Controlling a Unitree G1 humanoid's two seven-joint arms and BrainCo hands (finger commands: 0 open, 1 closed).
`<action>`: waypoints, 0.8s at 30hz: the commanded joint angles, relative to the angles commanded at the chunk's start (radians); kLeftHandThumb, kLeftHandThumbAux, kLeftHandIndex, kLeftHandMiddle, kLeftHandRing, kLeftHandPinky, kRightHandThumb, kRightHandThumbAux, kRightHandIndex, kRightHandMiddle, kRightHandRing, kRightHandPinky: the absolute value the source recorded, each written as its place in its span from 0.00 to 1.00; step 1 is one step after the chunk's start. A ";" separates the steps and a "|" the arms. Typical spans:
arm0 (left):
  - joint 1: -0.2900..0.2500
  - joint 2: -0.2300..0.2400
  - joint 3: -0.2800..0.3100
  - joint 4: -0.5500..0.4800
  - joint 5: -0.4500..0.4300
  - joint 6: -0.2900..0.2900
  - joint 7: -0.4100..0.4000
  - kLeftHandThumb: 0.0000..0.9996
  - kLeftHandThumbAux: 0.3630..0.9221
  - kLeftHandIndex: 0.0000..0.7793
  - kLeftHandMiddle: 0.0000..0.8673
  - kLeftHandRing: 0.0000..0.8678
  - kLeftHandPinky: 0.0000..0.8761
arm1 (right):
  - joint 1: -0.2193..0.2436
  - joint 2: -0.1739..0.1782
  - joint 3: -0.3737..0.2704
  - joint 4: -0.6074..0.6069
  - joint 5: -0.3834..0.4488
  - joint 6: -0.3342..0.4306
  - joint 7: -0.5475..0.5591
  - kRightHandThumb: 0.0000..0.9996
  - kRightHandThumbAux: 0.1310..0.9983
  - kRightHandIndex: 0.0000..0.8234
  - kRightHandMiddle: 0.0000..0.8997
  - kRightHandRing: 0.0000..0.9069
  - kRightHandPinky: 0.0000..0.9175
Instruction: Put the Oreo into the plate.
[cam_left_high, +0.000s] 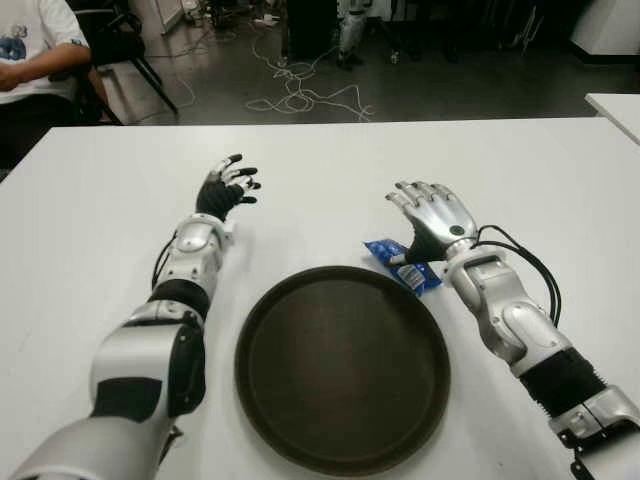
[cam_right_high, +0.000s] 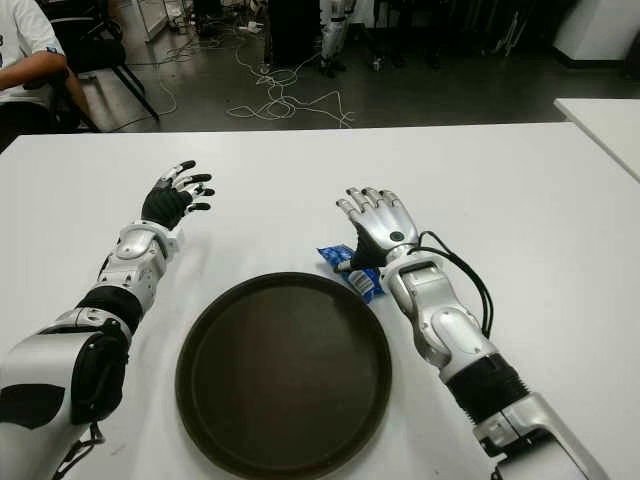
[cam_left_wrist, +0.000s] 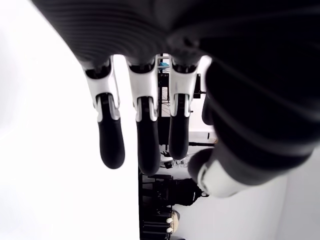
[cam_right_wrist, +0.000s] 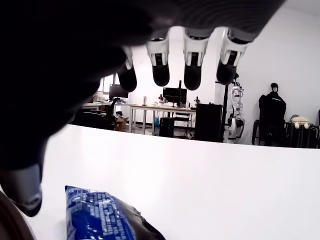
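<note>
A blue Oreo packet (cam_left_high: 402, 264) lies on the white table (cam_left_high: 320, 170), touching the far right rim of the round dark plate (cam_left_high: 342, 368). My right hand (cam_left_high: 432, 214) hovers over the packet's right end with its fingers spread and nothing held. In the right wrist view the packet (cam_right_wrist: 102, 218) shows below the palm, apart from the fingertips (cam_right_wrist: 192, 76). My left hand (cam_left_high: 228, 186) shows left of the plate, farther back, fingers relaxed and empty.
A person in a white shirt (cam_left_high: 35, 45) sits beyond the table's far left corner. Cables (cam_left_high: 300, 95) trail over the floor behind the table. A second white table's corner (cam_left_high: 615, 108) shows at far right.
</note>
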 joint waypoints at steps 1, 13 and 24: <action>0.000 0.000 0.000 0.000 0.000 0.000 -0.001 0.26 0.72 0.20 0.34 0.41 0.50 | -0.002 0.001 0.001 0.006 0.000 -0.001 -0.001 0.00 0.52 0.12 0.09 0.08 0.08; 0.000 -0.001 0.003 0.001 -0.003 -0.002 0.001 0.24 0.77 0.20 0.34 0.40 0.48 | -0.027 0.013 0.022 0.080 -0.009 -0.009 -0.009 0.00 0.49 0.11 0.09 0.08 0.08; -0.001 -0.001 0.001 0.000 -0.001 0.002 0.001 0.26 0.77 0.20 0.34 0.40 0.48 | -0.046 0.017 0.030 0.135 -0.005 -0.014 -0.043 0.00 0.51 0.13 0.12 0.11 0.12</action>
